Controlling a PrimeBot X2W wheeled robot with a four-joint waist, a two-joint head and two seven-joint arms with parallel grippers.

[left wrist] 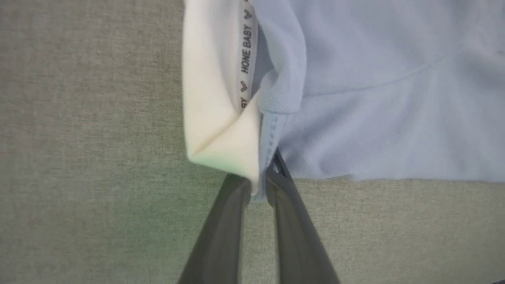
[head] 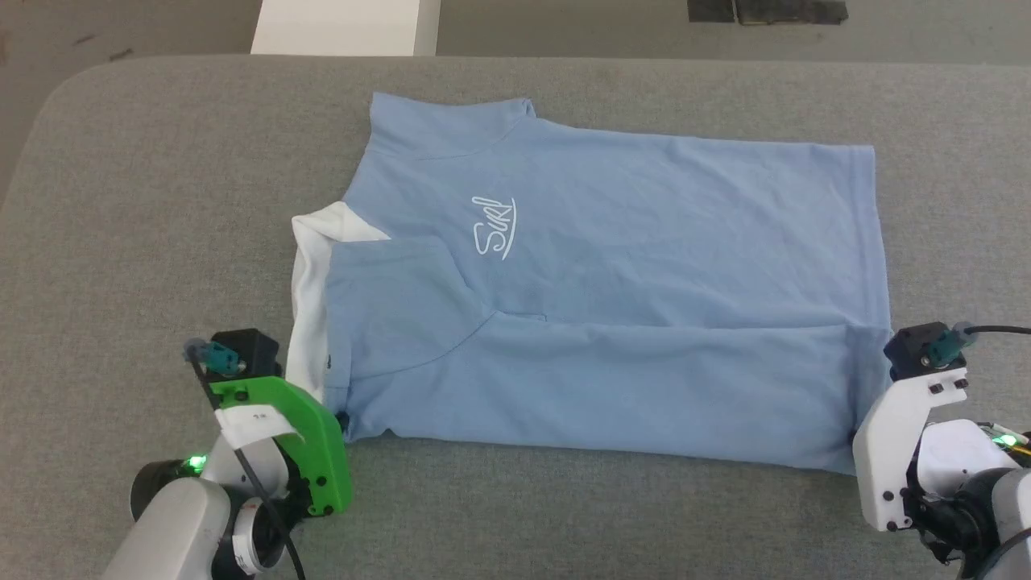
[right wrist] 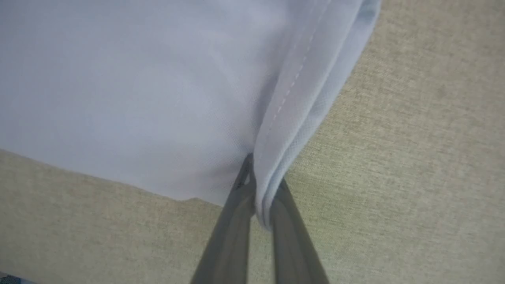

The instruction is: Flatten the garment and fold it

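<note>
The garment [head: 612, 266], a light-blue shirt with a white collar and a white script logo, lies spread on the grey table, its near long edge folded over towards the middle. My left gripper [head: 342, 420] is at the near left corner by the collar; the left wrist view shows its fingers [left wrist: 232, 205] shut on the white collar edge and blue trim of the garment [left wrist: 375, 98]. My right gripper [head: 860, 439] sits at the near right corner. In the right wrist view its fingers [right wrist: 284, 209] are shut on the folded hem of the garment [right wrist: 138, 86].
The grey fabric table [head: 161, 201] reaches all round the shirt, with its rounded far-left corner in sight. Beyond the far edge stand a white block [head: 346, 24] and a dark object [head: 765, 10] on the floor.
</note>
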